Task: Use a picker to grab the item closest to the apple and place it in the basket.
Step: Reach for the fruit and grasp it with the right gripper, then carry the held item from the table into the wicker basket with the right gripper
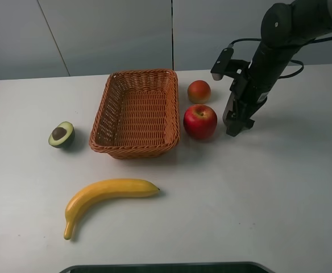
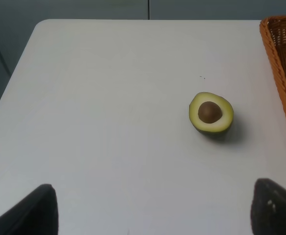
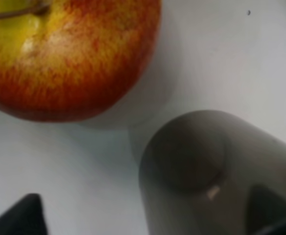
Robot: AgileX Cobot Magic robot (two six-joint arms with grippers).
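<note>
**Right wrist view.** The cup [image 3: 206, 166] stood on the desk [image 3: 74, 161], seemingly upright with its mouth up. It was near the apple [image 3: 69, 58] but apart from it, with a strip of desk showing between them. The right gripper [image 3: 144, 200] was released, and the cup sat between its fingers [image 3: 20, 218]. One finger stood well clear of the wall. The other showed only dimly at the opposite wall, and the blur hid whether it touched.

**Exterior high view.** The right gripper hung low over the desk, just beside the apple on the side away from the basket [image 1: 136, 111]. Its dark body covered the spot where the cup stood, so only part of the cup could be made out. A smaller orange-red fruit [image 1: 199, 91] lay behind the apple, a halved avocado [image 1: 62, 135] lay beyond the basket, and a banana [image 1: 106, 196] lay toward the front.

**Left wrist view.** The left gripper [image 2: 155, 215] was spread wide over bare desk with nothing between its fingers.

**Handling.** To an onlooker the cup looked like thin, smooth plastic. It would likely be very light, easy to tip or push aside, and apt to flex or slip under a hard squeeze. The taper argued for a hold across the wall at about mid-height, closed gently and evenly from both sides
</note>
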